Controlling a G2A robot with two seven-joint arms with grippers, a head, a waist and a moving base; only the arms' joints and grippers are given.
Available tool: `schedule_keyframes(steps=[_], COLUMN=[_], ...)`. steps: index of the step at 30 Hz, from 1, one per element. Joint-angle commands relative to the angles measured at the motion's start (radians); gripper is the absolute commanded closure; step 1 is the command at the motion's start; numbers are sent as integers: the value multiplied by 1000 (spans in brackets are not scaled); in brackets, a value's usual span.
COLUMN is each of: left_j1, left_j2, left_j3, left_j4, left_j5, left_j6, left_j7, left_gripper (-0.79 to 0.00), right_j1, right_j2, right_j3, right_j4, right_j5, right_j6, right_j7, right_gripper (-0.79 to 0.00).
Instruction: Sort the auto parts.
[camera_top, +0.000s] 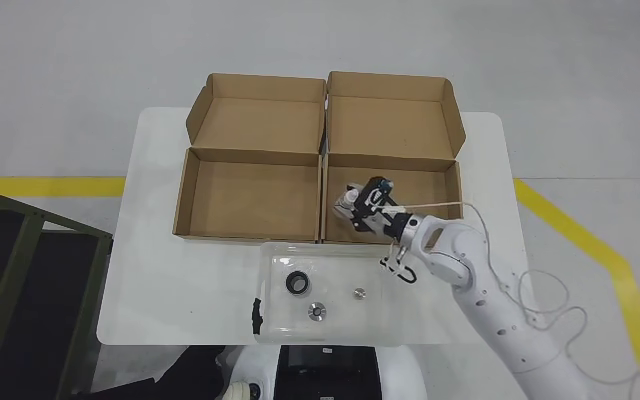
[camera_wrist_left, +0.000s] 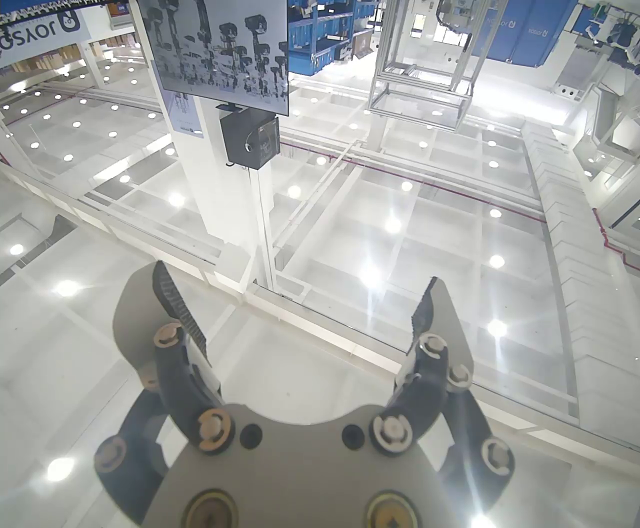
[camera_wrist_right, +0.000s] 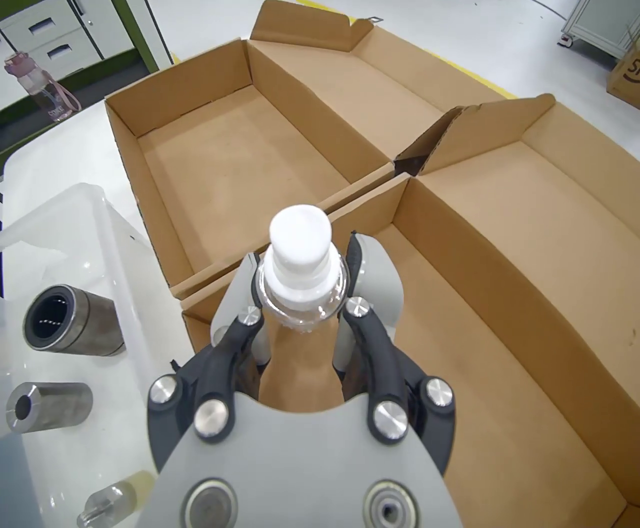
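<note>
Top view: the right claw holds a white-capped part over the right box, at that box's 9 o'clock side. A clear bin sits at 6 o'clock of the boxes on the desk and contains a bearing.

Left wrist view: the left claw is spread wide and empty, facing the ceiling.

Right wrist view: the right claw is clamped on the white-capped part above the right box.
</note>
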Motion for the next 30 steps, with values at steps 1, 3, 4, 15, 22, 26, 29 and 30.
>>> schedule_keyframes(steps=[1,3,4,15,22,26,29,30], left_j1=[0,0,0,0,0,0,0,0], left_j2=[0,0,0,0,0,0,0,0], left_j3=[0,0,0,0,0,0,0,0], left_j4=[0,0,0,0,0,0,0,0], left_j5=[0,0,0,0,0,0,0,0], left_j6=[0,0,0,0,0,0,0,0], left_j7=[0,0,0,0,0,0,0,0], left_gripper=[-785,-785,-785,-785,-785,-785,-785,-785], right_j1=[10,18,21,53,55,44,28,20], right_j2=[-3,-5,-6,-20,-25,-24,-21,-18], right_j3=[-7,-12,-14,-40,-45,-38,-18,-9], right_j4=[13,20,22,73,81,62,25,7], right_j5=[-4,-11,-17,-38,-47,-53,-56,-61], right_j6=[3,9,13,43,50,50,52,53], right_j7=[4,9,14,45,48,50,41,39], right_gripper=[0,0,0,-145,-431,-585,-665,-699])
